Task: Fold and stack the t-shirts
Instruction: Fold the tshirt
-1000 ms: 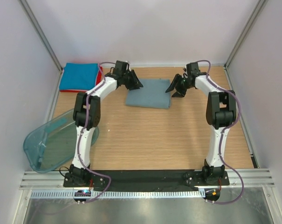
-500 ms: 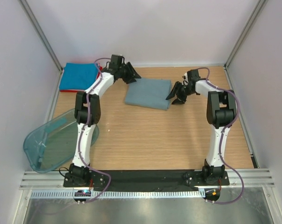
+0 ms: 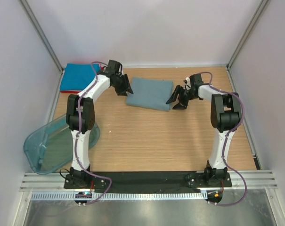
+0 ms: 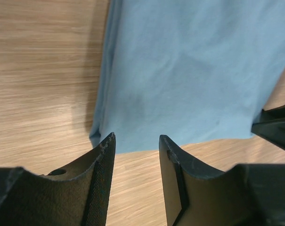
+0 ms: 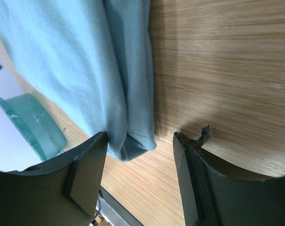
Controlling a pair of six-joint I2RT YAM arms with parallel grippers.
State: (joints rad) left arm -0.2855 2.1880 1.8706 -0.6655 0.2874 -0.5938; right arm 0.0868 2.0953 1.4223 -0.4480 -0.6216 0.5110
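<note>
A dusty grey-blue t-shirt (image 3: 150, 93) lies folded flat at the back middle of the wooden table (image 3: 147, 136). My left gripper (image 3: 125, 88) hovers open just off its left edge; in the left wrist view the cloth (image 4: 189, 70) lies beyond the fingertips (image 4: 136, 139), with bare wood between them. Off the shirt's right edge my right gripper (image 3: 176, 100) stands open. The right wrist view shows the shirt's folded corner (image 5: 133, 141) lying near the left finger, ungripped (image 5: 140, 136). A bright blue folded t-shirt (image 3: 78, 76) sits at the back left on a red one (image 3: 101, 70).
A translucent teal plastic tub (image 3: 52, 146) lies tipped at the table's left edge, also seen as the teal tub (image 5: 31, 125) in the right wrist view. Grey walls and metal rails close the back and sides. The black base rail (image 3: 147, 179) runs along the near edge.
The left gripper opened wider, lifted off the shirt's far-left corner and came down beside its left edge. The shirt barely moved. The right gripper shifted a little nearer and opened slightly.
</note>
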